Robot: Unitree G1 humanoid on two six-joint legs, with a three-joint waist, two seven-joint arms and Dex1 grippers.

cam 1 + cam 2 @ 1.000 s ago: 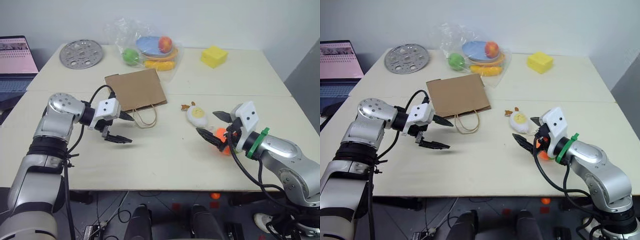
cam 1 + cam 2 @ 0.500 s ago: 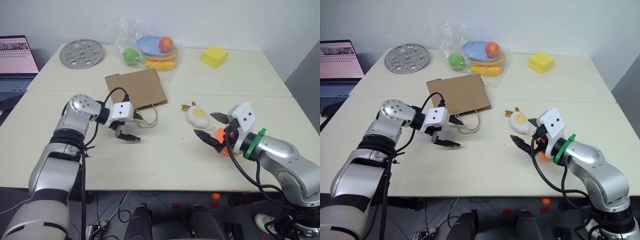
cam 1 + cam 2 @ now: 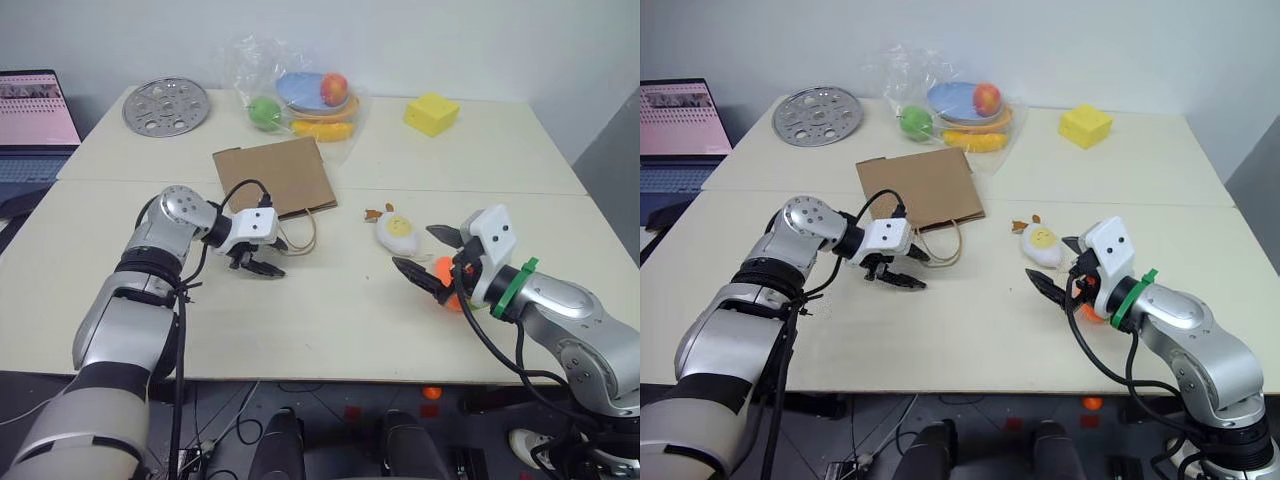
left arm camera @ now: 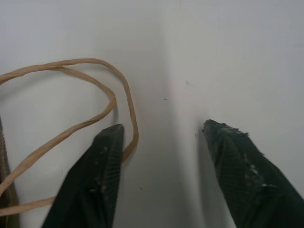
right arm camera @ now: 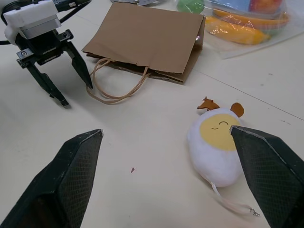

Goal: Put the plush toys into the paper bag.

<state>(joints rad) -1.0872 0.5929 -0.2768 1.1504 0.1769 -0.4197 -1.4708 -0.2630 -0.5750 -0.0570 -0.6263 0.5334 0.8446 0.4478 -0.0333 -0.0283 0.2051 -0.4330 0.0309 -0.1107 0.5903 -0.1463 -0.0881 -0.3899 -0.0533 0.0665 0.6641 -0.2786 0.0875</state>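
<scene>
Lying flat on the pale cream table, the plain brown kraft paper bag has its mouth toward the robot, and its two twisted paper loop handles spill onto the tabletop. The left gripper sits low over the table right at those handles. In the left wrist view its two black fingers stand apart, with a clear stretch of bare table between them. One finger lies against the outer curve of a handle loop, but nothing is pinched between the pair.

The white egg-like plush toy with a yellow centre lies on the table to the right of the bag, well apart from it. It has a small smiling face and a brown tuft at its far end. The right gripper hovers just on the near side of this toy. Its fingers are spread wide and empty, and in the right wrist view they frame the egg toy and the bag. The orange carrot-like plush toy is mostly hidden behind that gripper, near the table's front right.

At the far side sit a clear plastic bag of fruit, a yellow wedge block and a round perforated metal plate. An open laptop stands off the table's left edge.
</scene>
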